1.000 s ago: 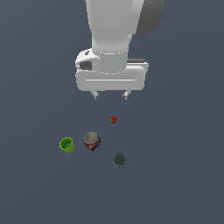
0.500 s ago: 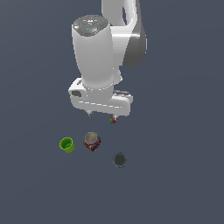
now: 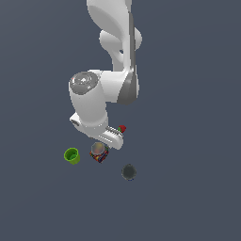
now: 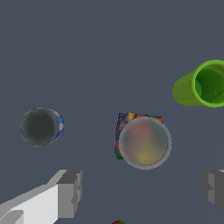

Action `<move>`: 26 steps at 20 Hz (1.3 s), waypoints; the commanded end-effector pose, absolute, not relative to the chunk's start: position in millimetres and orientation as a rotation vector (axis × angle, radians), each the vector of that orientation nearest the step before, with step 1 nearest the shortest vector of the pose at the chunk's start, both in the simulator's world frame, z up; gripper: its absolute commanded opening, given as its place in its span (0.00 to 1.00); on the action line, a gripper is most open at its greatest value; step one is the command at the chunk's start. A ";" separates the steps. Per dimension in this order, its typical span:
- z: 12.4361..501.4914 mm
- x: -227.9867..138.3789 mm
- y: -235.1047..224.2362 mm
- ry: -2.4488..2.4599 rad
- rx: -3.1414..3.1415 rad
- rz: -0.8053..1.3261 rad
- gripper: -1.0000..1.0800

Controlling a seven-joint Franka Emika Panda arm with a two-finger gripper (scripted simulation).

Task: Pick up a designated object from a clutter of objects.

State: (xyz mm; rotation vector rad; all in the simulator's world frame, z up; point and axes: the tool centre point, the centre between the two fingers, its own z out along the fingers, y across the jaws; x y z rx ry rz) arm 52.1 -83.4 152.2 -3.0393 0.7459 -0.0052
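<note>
The multicoloured cube (image 3: 99, 153) sits on the dark grey surface (image 3: 188, 197) a little toward the exterior view's left of centre and nearer the lower edge, with a pale translucent disc showing over its top face. The bright green cup (image 3: 71, 156) stands just beside it on the exterior view's left, seen at a slant in the wrist view with its mouth showing. The dark grey roundish object (image 3: 128, 172) rests apart from the cube toward the lower right in the exterior view, and the tiny red strawberry (image 3: 122, 128) peeks out past the arm's hand, further from the lower edge. The fingers (image 4: 70, 192) are spread wide apart and hold nothing; in the wrist view the cube lies ahead of the gap between them, untouched.
</note>
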 end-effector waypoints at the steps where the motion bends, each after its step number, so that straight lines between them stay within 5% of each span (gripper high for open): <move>1: 134.7 52.2 -91.8 0.819 -3.025 -0.004 0.96; 26: 58.9 49.6 -104.5 0.924 -3.003 0.000 0.96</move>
